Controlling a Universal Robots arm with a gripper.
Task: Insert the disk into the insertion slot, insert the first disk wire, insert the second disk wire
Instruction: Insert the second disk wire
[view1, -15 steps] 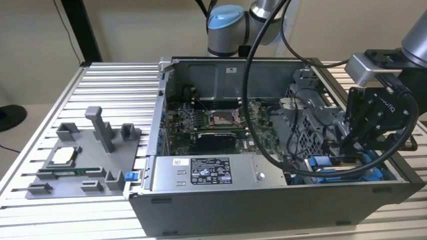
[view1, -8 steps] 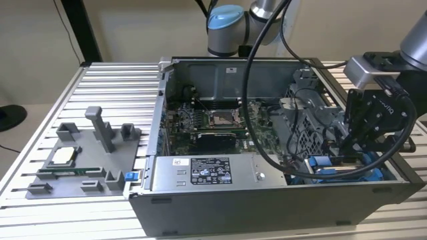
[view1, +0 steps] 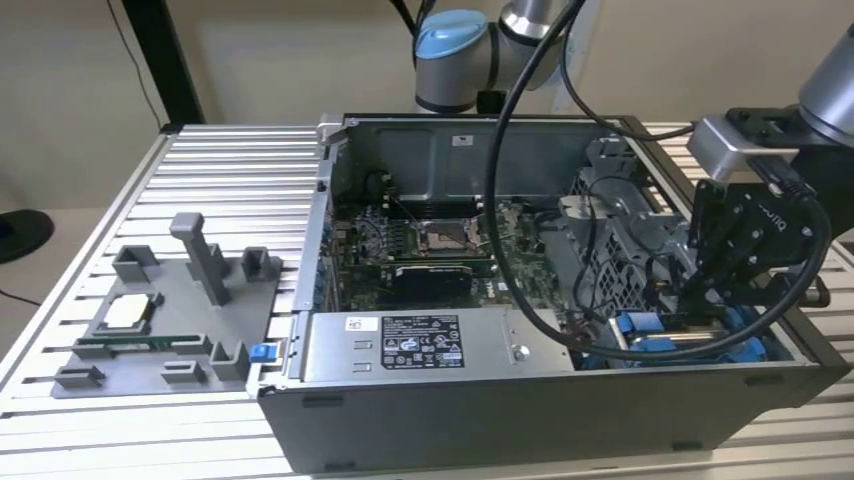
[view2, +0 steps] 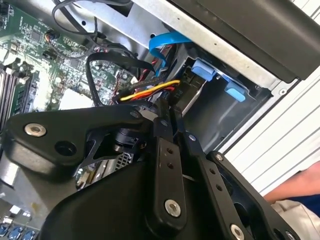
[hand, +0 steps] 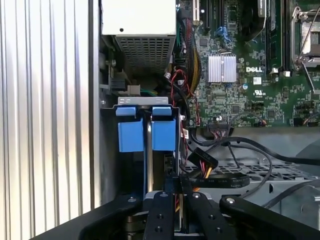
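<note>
Open computer case (view1: 534, 420) on a slatted table (view1: 227, 160). In its near corner, at the exterior view's right, the gripper (view1: 701, 300) reaches down into the insertion slot (view1: 641, 325), where the wires plug in. In the second wrist view its fingers (view2: 162, 132) look pinched almost shut on the black plug of the yellow-and-red disk wire (view2: 150, 90). The plug is held against the silver disk (view2: 194, 92), apparently seated between blue tabs. The first wrist view adds the power supply box (hand: 137, 17) beside the slot and the motherboard (hand: 235, 90) farther in.
</note>
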